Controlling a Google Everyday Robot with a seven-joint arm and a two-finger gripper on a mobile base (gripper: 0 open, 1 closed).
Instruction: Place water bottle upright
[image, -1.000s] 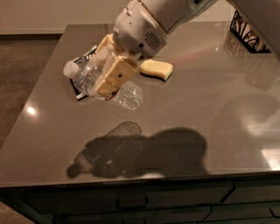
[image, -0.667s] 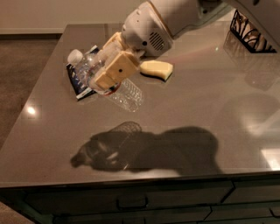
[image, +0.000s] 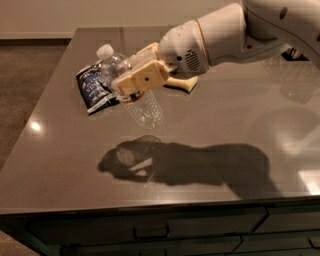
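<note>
The water bottle is a small clear ribbed bottle with a white cap. It hangs tilted in the air above the grey table, cap up and to the left, base down and to the right. My gripper is shut on the water bottle around its middle, and its tan fingers hide the label. The white arm reaches in from the upper right. The bottle's shadow lies on the table below it.
A dark blue snack bag lies flat on the table just left of and behind the bottle. A yellow sponge lies behind the gripper. The table's front edge runs along the bottom, with drawers beneath it.
The gripper has swung the bottle more upright, cap rising toward the upper left. The snack bag is now uncovered on the table.
</note>
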